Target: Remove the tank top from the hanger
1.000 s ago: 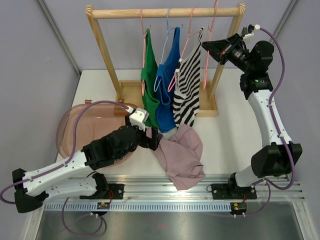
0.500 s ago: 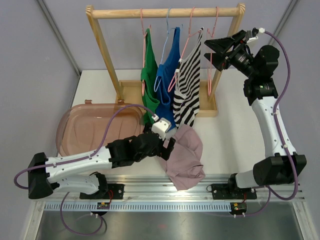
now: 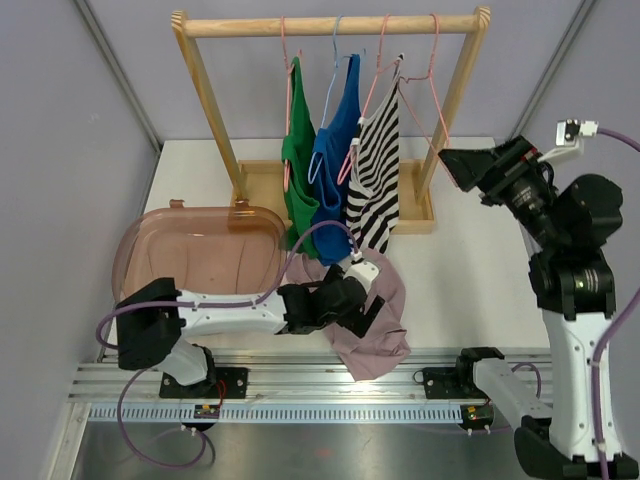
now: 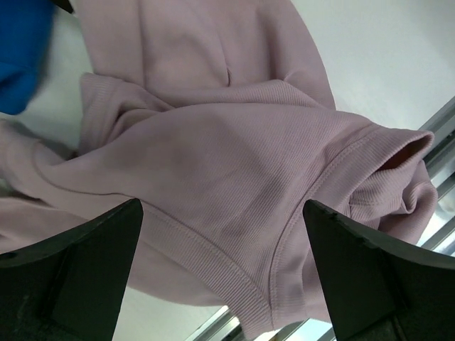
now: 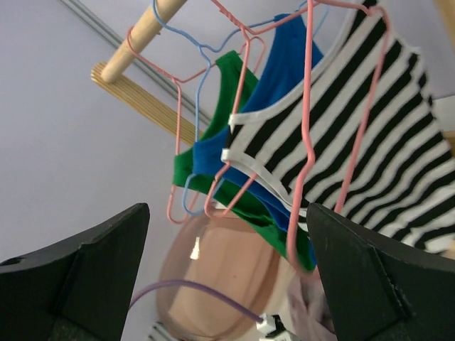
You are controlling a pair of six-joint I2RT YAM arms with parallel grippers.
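**Mauve top off its hanger and lying on the surface, neither pincer holding anything**

The left pincer [image 4: 220, 206] stands wide open just above the mauve tank top [image 4: 213, 142]. In its wrist view the two dark fingers frame a ribbed hem and an armhole fold, with no cloth caught between them. The right pincer [image 3: 468, 162] is also spread fully and is empty. It is held up in the air to the right of the rack and right by the bare pink hanger, facing the hanging clothes.

From above, the mauve tank top lies crumpled on the white surface [image 3: 470, 270] at the near edge, below the rack. Part of it hangs over onto the metal rail that carries the arm bases. It touches no hanger.

On the wooden rail [image 3: 330, 25] a pink wire hanger [image 5: 307, 99] hangs bare at the right end. Beside it, the striped top [image 3: 378, 170], the blue top [image 3: 335, 150] and the green top [image 3: 297, 170] each hang on their own hanger. A translucent pink tub [image 3: 190, 255] sits to the left with nothing visible in it.

By this layout the removal itself looks done for the mauve garment, since the cloth and the wire are apart. The open left pincer over the heap suggests a pick-up is about to start, perhaps toward the tub, though the task names no such place.
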